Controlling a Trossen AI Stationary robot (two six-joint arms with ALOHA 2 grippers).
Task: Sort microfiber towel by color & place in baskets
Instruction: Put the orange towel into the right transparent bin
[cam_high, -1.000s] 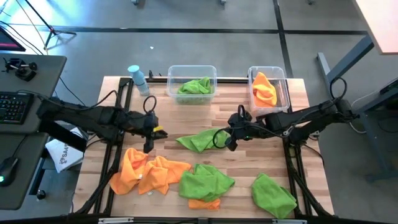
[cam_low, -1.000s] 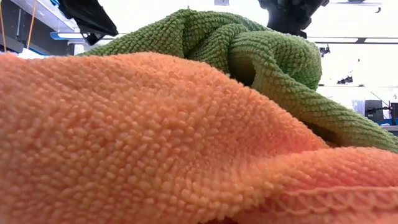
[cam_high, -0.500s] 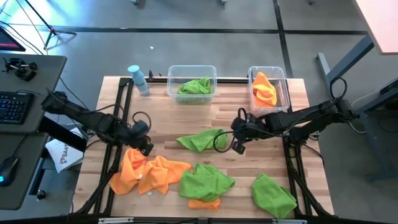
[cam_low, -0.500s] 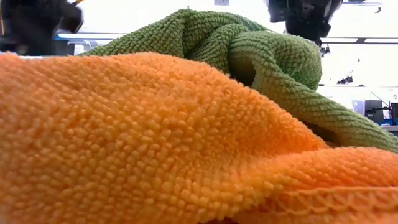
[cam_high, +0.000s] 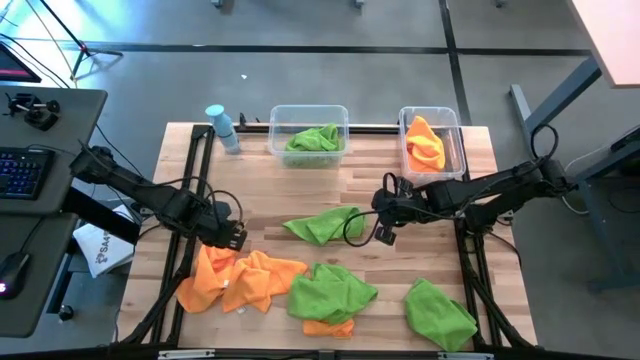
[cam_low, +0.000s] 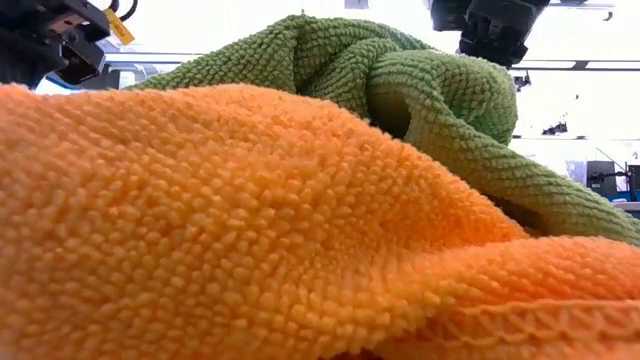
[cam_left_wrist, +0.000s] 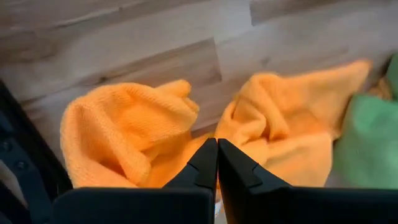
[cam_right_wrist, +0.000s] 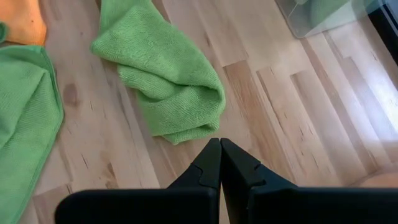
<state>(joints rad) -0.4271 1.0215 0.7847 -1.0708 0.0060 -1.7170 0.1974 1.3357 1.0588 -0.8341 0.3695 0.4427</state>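
Several microfiber towels lie on the wooden table (cam_high: 380, 170): a crumpled orange one (cam_high: 240, 275) at the near left, a green one (cam_high: 320, 225) in the middle, a green one (cam_high: 330, 290) lying over part of another orange one (cam_high: 328, 327), and a green one (cam_high: 440, 312) at the near right. The wider basket (cam_high: 308, 112) holds a green towel, the narrower basket (cam_high: 455, 150) an orange one. My left gripper (cam_high: 236, 243) (cam_left_wrist: 217, 143) is shut and points down over the orange towel (cam_left_wrist: 124, 124). My right gripper (cam_high: 381, 238) (cam_right_wrist: 220, 143) is shut just right of the middle green towel (cam_right_wrist: 168, 81).
A light-blue bottle (cam_high: 220, 125) stands at the far left by the wider basket. Black frame rails (cam_high: 195, 170) run along the table's left and right sides. In the low view an orange towel (cam_low: 250, 230) fills the foreground, with a green towel (cam_low: 400, 90) behind it.
My left gripper has gone toward the table's near edge and down toward the crumpled orange towel, rolling its wrist and tipping to point steeply down. My right gripper has tipped a little further down in place. The towels lie as before.
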